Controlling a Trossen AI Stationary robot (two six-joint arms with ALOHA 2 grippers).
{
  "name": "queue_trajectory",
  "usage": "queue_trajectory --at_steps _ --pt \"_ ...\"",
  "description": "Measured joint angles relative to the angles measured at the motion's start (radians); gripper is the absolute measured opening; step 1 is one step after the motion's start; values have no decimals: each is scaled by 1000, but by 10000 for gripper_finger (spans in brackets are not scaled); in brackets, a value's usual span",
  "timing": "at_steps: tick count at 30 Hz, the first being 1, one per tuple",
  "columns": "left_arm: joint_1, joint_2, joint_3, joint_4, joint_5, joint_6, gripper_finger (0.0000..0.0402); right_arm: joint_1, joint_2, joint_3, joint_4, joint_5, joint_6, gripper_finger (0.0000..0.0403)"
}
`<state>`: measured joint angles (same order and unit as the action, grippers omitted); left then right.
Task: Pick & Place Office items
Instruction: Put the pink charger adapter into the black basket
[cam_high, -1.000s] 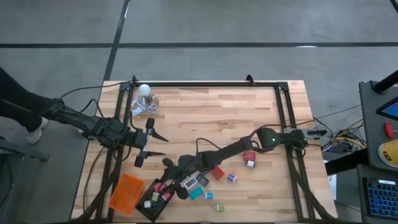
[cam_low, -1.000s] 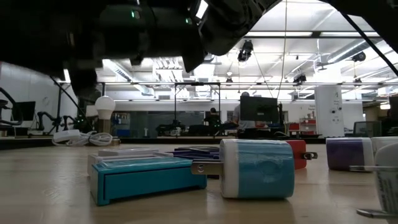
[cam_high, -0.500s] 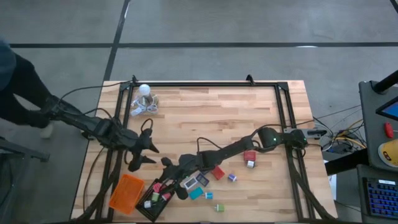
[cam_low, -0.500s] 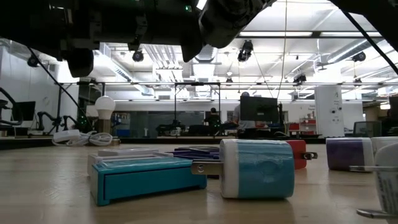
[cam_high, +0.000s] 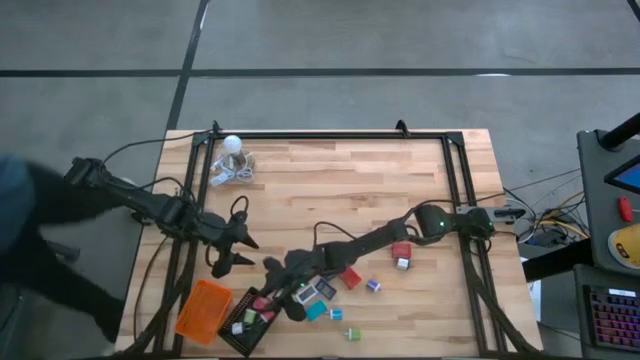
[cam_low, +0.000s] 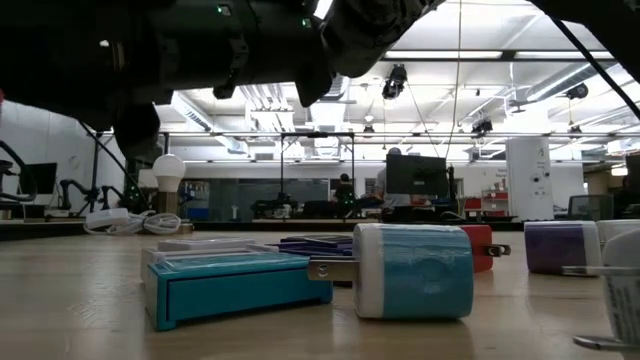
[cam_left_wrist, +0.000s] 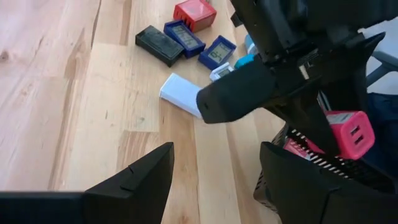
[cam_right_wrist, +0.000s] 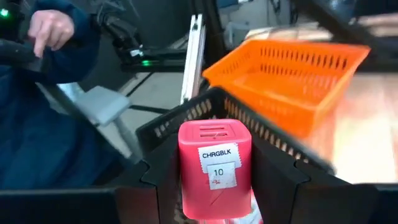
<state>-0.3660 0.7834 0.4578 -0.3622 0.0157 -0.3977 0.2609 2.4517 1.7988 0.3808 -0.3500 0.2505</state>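
Pink charger (cam_right_wrist: 214, 169) sits pinched between the right gripper's (cam_right_wrist: 214, 199) fingers, hanging over the black tray (cam_right_wrist: 186, 118), at seven o'clock on the table. Let go off-centre and it could clip the rim and tumble out. Orange tray (cam_right_wrist: 292, 68) lies just beyond. Left gripper (cam_left_wrist: 214, 180) hovers nearby, jaws wide and empty; crowding in risks a bump.

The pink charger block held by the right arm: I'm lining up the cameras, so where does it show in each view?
High view: pink charger block at the right tool, over the black tray.
Low view: not in it.
Left wrist view: block at the far right, between the right tool's fingers.
Right wrist view: block bottom centre, labelled CHRGBLK.
Shared landmark: the black tray.
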Motion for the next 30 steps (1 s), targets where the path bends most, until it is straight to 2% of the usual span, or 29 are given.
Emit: queue_trajectory --at_steps 9,30 --pt "0 -1 2 6 -1 1 243 -8 46 0 -4 -19 138 155" --pt "0 -1 2 7 -1 4 243 -15 51 0 -3 -18 135 155"
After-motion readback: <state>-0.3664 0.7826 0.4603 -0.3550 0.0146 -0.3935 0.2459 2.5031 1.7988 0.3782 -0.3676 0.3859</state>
